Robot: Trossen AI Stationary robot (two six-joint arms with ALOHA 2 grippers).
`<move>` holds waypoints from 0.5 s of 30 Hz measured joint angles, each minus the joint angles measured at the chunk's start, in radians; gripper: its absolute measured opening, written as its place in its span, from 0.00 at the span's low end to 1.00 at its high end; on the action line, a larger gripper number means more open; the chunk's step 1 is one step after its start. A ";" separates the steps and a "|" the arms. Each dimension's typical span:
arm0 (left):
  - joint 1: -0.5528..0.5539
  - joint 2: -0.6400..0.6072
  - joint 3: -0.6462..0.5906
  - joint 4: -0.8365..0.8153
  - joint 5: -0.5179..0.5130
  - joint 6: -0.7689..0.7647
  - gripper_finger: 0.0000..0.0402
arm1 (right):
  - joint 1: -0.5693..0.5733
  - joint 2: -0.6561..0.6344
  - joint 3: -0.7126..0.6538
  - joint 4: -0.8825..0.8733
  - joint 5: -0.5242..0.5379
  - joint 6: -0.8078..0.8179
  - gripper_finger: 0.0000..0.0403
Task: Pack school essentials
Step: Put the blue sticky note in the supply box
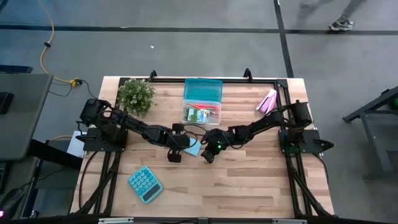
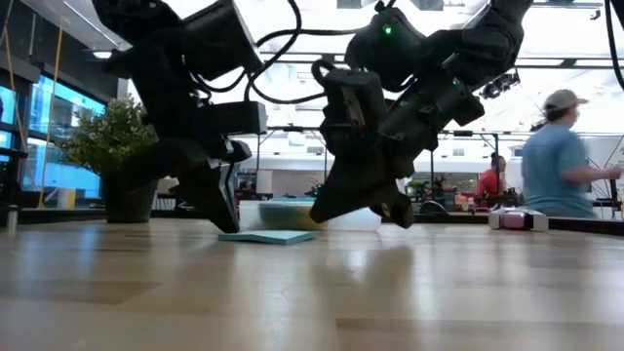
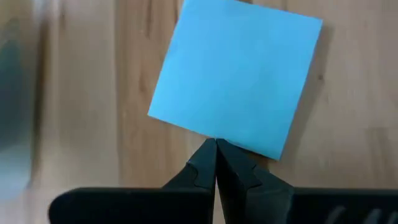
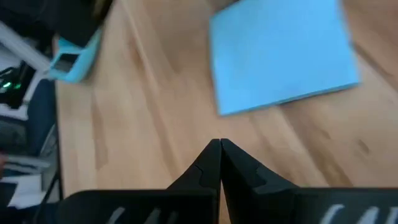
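The light-blue square note pad (image 1: 193, 149) lies flat on the wooden table between both grippers; it also shows in the low view (image 2: 268, 236). My left gripper (image 3: 216, 144) is shut, fingertips down at the table (image 2: 230, 226), right at one edge of the note pad (image 3: 236, 81). My right gripper (image 4: 219, 144) is shut too and hovers just above the table (image 2: 390, 213) on the pad's other side, a little apart from the note pad (image 4: 283, 59). Behind them a clear case (image 1: 202, 113) with a teal lid (image 1: 203, 89) holds a green printed packet and other small stationery. My left gripper's shut fingertips (image 3: 208, 155) meet the note pad's edge (image 3: 217, 135) near its middle, coming slanting down from the table's left. The pad lies flat on the table. Whether the tips press the edge or only stand at it, I cannot tell.
A potted plant (image 1: 135, 96) stands at the far left. A teal calculator (image 1: 144, 184) lies near the front left. A pink-and-white packet (image 1: 266, 101) lies at the far right. Bare wood shows at the near right (image 1: 261, 186). A person (image 2: 561, 156) stands beyond the table.
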State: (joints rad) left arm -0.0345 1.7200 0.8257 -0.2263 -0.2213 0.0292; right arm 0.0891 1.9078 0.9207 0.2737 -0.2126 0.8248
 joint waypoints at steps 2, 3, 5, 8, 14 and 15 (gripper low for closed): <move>0.006 0.000 0.000 0.004 0.039 0.000 0.00 | 0.000 0.006 0.000 0.001 0.021 0.008 0.00; 0.006 0.000 0.000 0.006 0.055 0.000 0.00 | 0.000 0.008 0.000 0.001 0.025 0.007 0.00; 0.000 0.001 0.000 0.006 0.080 -0.007 0.00 | -0.001 0.009 0.000 -0.007 0.042 0.005 0.00; -0.014 0.012 0.001 0.011 0.086 -0.050 0.00 | -0.008 0.006 0.000 -0.007 0.064 0.002 0.00; -0.066 0.031 0.002 0.087 0.113 -0.209 0.00 | -0.050 -0.002 0.000 -0.023 0.045 -0.053 0.00; -0.076 0.033 0.001 0.108 0.126 -0.233 0.00 | -0.059 -0.007 0.000 -0.032 0.034 -0.064 0.00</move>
State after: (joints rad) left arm -0.1108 1.7530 0.8263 -0.1186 -0.0950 -0.2040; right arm 0.0304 1.9007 0.9207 0.2419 -0.1782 0.7604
